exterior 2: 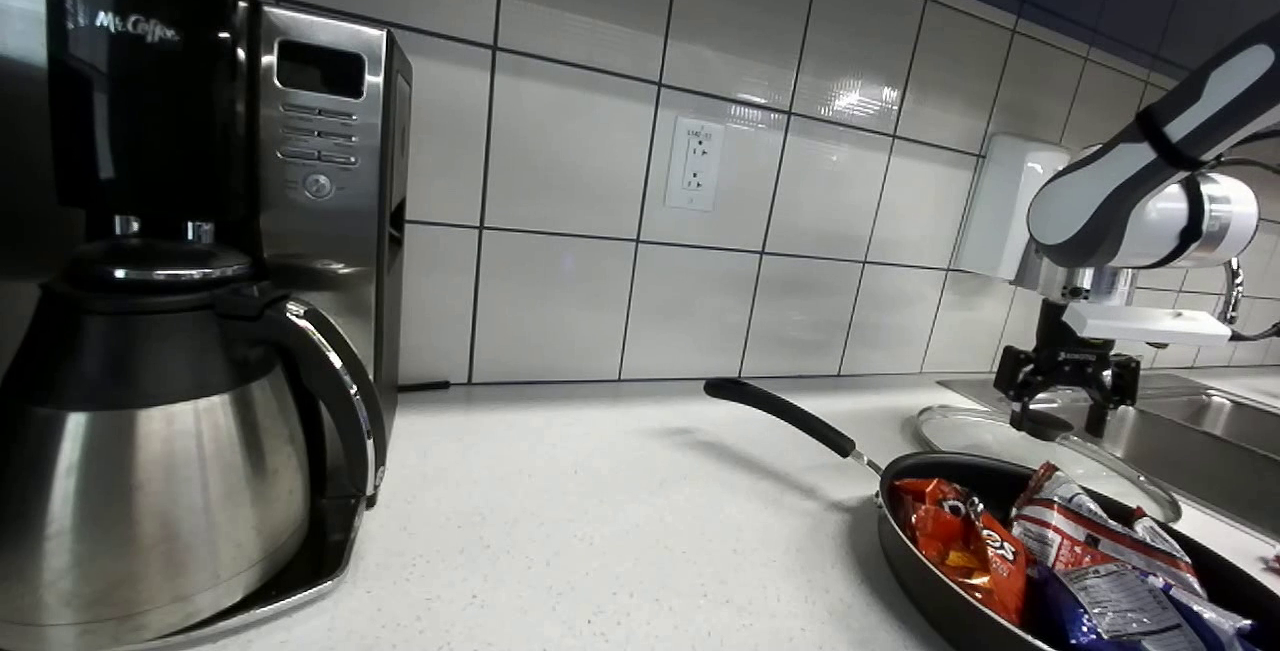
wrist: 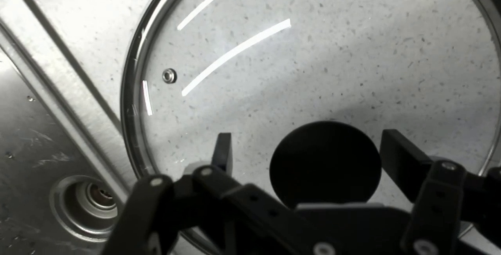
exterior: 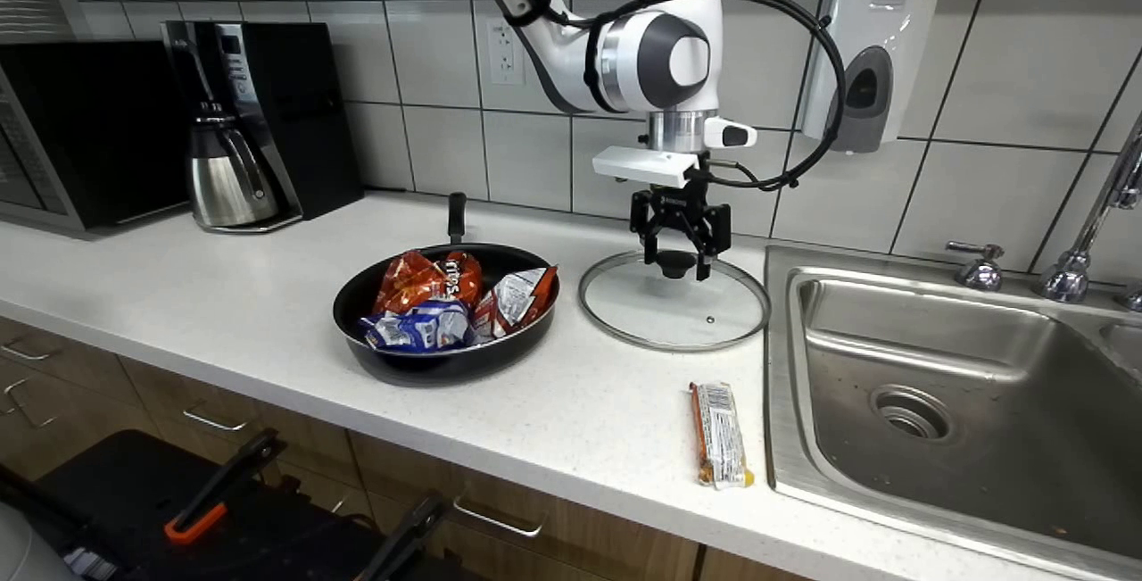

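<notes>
A round glass lid (exterior: 642,318) with a metal rim lies flat on the white counter beside the sink. Its black knob (wrist: 325,165) stands between the fingers of my gripper (wrist: 307,149), which is open. In the wrist view a gap shows between knob and left finger (wrist: 223,151); the right finger (wrist: 397,153) sits very close to the knob, and whether they touch I cannot tell. Left of the lid in an exterior view, a black frying pan (exterior: 437,369) holds an orange bag (exterior: 424,282), a blue bag (exterior: 424,328) and a red-and-white bag (exterior: 516,300).
A wrapped bar (exterior: 720,435) lies in front of the lid. The steel sink (exterior: 781,385) borders the lid's right side, with a faucet (exterior: 1075,260) behind. A soap dispenser (exterior: 874,54) hangs on the tiled wall. The coffee maker (exterior 2: 330,161) stands at the far left.
</notes>
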Controlling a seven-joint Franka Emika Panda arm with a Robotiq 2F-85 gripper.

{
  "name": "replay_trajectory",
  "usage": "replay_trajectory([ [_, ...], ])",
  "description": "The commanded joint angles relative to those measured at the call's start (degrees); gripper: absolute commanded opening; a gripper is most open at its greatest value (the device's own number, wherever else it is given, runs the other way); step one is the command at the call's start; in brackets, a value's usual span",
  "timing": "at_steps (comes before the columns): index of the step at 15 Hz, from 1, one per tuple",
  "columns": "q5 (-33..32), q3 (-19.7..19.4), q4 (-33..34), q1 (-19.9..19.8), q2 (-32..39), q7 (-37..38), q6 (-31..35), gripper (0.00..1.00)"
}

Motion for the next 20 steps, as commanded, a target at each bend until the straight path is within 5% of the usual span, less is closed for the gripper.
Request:
replay_trajectory([
  [1, -0.7, 0.5, 2.9, -0.9, 1.1, 1.5, -2.3, 0.66],
  [5, -0.7, 0.7, 2.9, -0.8, 0.9, 1.6, -2.1, 0.39],
  [20, -1.9, -0.5, -1.1, 0.2, -6.2, 2.2, -0.5, 0.39],
])
